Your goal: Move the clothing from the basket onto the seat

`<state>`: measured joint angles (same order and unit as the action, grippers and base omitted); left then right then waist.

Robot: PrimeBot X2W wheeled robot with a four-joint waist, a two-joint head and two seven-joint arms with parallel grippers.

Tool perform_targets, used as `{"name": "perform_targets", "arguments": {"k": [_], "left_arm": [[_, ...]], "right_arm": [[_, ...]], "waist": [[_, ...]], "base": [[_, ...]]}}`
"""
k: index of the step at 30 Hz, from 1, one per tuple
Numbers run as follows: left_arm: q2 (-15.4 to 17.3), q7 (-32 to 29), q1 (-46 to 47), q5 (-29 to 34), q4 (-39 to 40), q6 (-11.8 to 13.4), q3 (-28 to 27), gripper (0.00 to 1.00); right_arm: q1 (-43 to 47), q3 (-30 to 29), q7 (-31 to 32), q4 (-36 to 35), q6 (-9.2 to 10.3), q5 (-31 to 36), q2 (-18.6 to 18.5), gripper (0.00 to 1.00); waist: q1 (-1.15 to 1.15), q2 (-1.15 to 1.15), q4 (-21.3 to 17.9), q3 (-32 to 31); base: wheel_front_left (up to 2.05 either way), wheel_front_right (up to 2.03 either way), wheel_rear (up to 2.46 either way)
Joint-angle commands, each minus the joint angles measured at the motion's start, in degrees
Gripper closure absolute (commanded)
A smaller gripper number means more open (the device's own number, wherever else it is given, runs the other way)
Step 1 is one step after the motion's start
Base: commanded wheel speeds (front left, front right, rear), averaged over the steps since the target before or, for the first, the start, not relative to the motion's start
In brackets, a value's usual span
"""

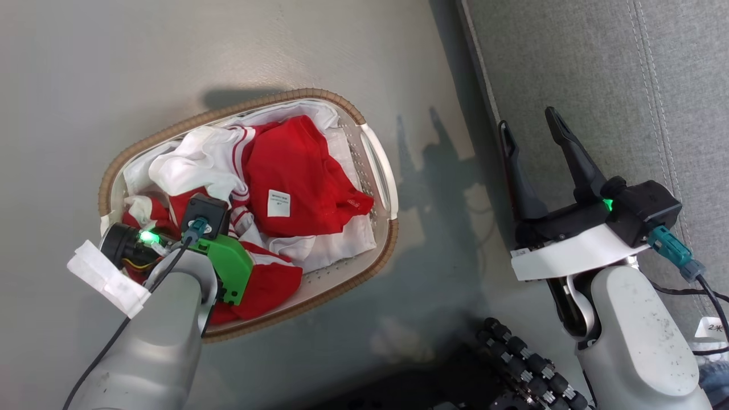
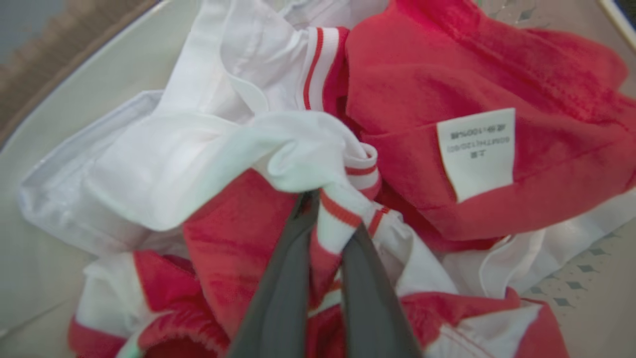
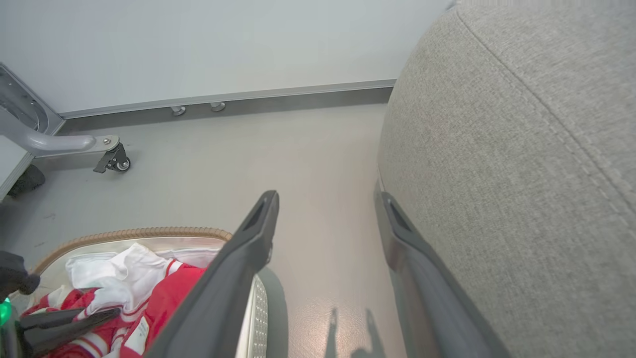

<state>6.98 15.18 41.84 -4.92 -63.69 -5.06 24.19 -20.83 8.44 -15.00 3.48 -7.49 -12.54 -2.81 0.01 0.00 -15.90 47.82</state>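
The basket (image 1: 379, 165) stands on the floor left of the seat (image 1: 598, 68), and it holds the clothing (image 1: 296, 171), red garments with white stripe trim and a white label. My left arm reaches down into the basket's near left part. In the left wrist view my left gripper (image 2: 330, 219) is shut on a striped white and red fold of the clothing (image 2: 343, 209). My right gripper (image 1: 528, 122) is open and holds nothing, hovering at the seat's left edge. In the right wrist view the right gripper (image 3: 325, 206) has the seat (image 3: 521, 174) on its right and the basket (image 3: 139, 232) at the lower left.
Bare grey floor (image 1: 171, 51) surrounds the basket. A wall with a baseboard and a grey wheeled frame (image 3: 117, 161) lie beyond it. A dark ribbed cable chain (image 1: 529, 364) sits near my base.
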Motion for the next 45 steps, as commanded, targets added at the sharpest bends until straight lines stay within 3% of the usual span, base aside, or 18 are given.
{"name": "perform_targets", "arguments": {"k": [1, 12, 25, 35, 45], "left_arm": [[-0.05, -0.04, 0.84, -0.43, 0.42, -0.28, 0.08, 1.0], [-1.78, -0.03, -2.99, -1.15, 5.21, -1.35, 1.55, 1.0], [-1.72, -0.03, -8.96, -0.65, 16.54, -2.44, 8.73, 1.0], [2.5, -0.02, -10.12, -4.4, 26.37, -2.46, 19.11, 1.0], [10.04, -0.02, -4.59, -7.57, 36.7, -2.46, 26.74, 1.0]], "right_arm": [[-0.69, 0.01, -0.28, 0.18, 0.0, 0.4, -0.14, 0.0], [1.06, -0.65, -0.28, 1.76, 0.0, 2.96, -0.16, 0.0], [7.2, -2.49, -0.28, 4.52, 0.01, 7.1, -0.18, 0.0], [13.64, -2.33, -0.28, 6.1, 0.01, 8.64, -0.18, 0.0], [18.57, -0.88, -0.28, 7.42, 0.01, 8.85, -0.17, 0.0]], "waist": [[-0.01, 0.0, 0.43, -0.48], [-0.01, 0.0, 3.21, -6.75], [-0.01, 0.0, 9.45, -22.23], [-0.01, 0.0, 13.82, -34.5], [-0.01, 0.0, 15.21, -43.76]], "base": [[0.0, 0.0, 0.0], [0.0, 0.0, 0.0], [0.0, 0.0, 0.0], [0.0, 0.0, 0.0], [0.0, 0.0, 0.0]]}}
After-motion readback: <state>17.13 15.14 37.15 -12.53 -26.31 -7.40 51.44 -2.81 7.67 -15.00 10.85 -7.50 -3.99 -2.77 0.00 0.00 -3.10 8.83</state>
